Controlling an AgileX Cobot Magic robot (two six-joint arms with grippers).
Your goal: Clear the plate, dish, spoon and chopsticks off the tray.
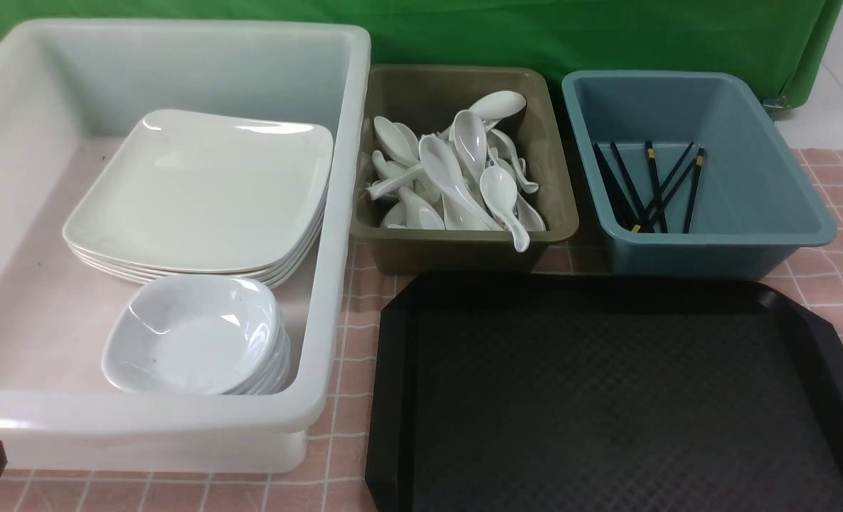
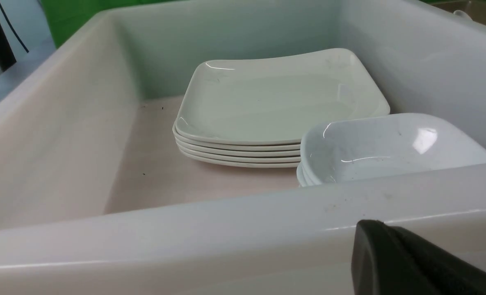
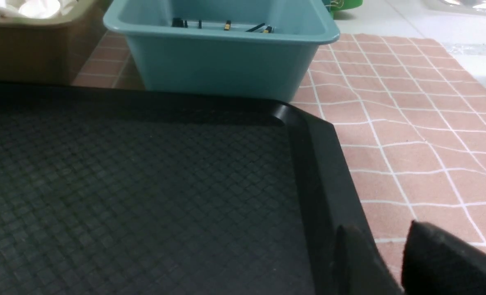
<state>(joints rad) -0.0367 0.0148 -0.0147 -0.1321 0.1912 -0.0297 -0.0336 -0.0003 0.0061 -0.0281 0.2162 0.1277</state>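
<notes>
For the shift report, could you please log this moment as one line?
tray: bare | plates: white tub | spoons: olive tub | chopsticks: blue tub | left hand: shut, empty

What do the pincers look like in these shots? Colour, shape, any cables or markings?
Little shows. Left pincer: matte black, one wedge-shaped finger with a rounded tip in the left wrist view; a dark ribbed piece at the front view's lower-left corner is probably the same arm. Right pincer: matte black, two blunt, flat-faced fingers. No cables, markings or arm links visible in any view.

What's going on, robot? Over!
Left claw shut, empty. Right claw apart, empty. Tray bare; plates, spoons, chopsticks in tubs. Nothing blocking.
</notes>
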